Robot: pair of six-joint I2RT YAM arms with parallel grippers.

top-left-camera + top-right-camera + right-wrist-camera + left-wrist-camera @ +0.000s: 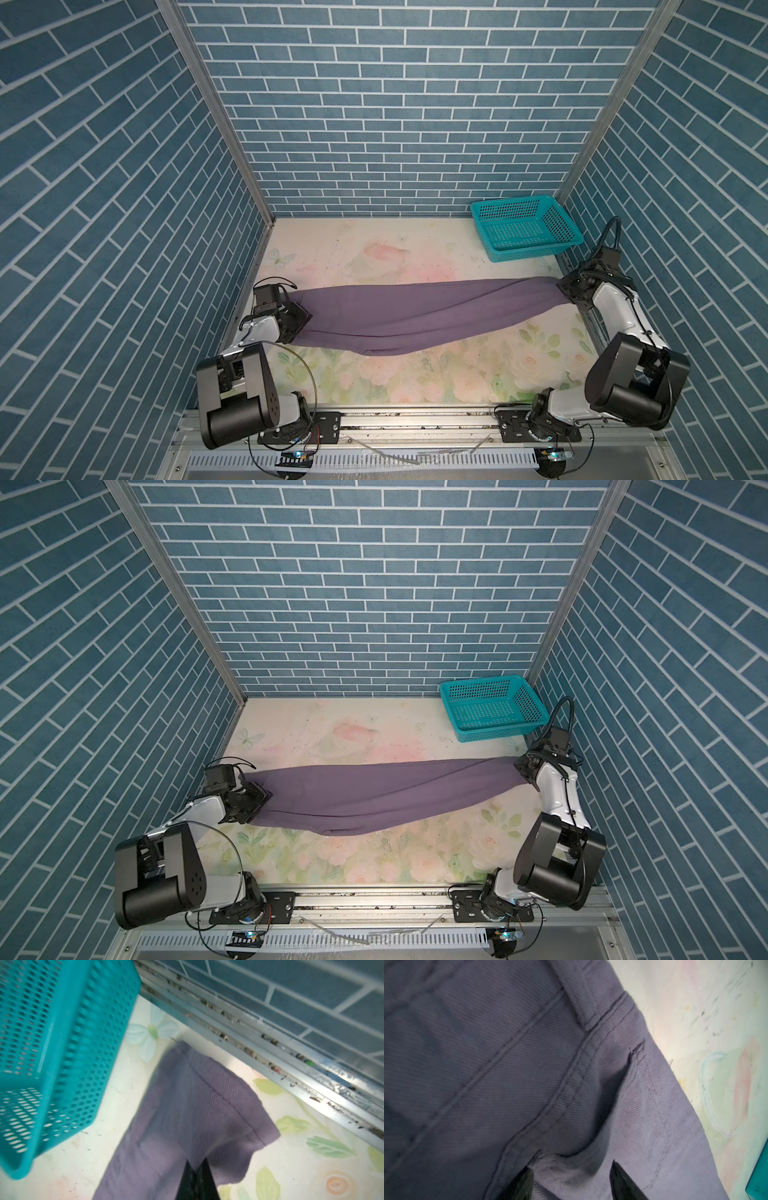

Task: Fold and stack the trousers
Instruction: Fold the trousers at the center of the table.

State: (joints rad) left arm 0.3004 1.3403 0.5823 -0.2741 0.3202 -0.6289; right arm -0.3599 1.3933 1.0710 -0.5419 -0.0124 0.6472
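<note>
Left wrist view looks along the left gripper [571, 1166]: its two dark fingers [521, 1184] stand apart over the trousers [529, 1074], with nothing grasped between them. Double-stitched seams and a small sewn tab show here, detail that neither top view resolves. Right wrist view has the right gripper [197, 1160] clenched tight on a thinner, hemmed end of the purple cloth. The teal basket [62, 1043] is near that end and the metal frame rail [270, 1053] runs along the edge of the worktop beyond it. Both top views give what the wrist cameras cannot: the trousers [415, 316] [374, 796] run as one twisted band across the worktop [374, 249], from the left gripper at 9 o'clock to the right gripper at 3 o'clock. The middle sags toward 6 o'clock, and it lies on the surface. In both top views the basket [536, 249] sits at about 1 o'clock in the far corner, apart from the cloth.
</note>
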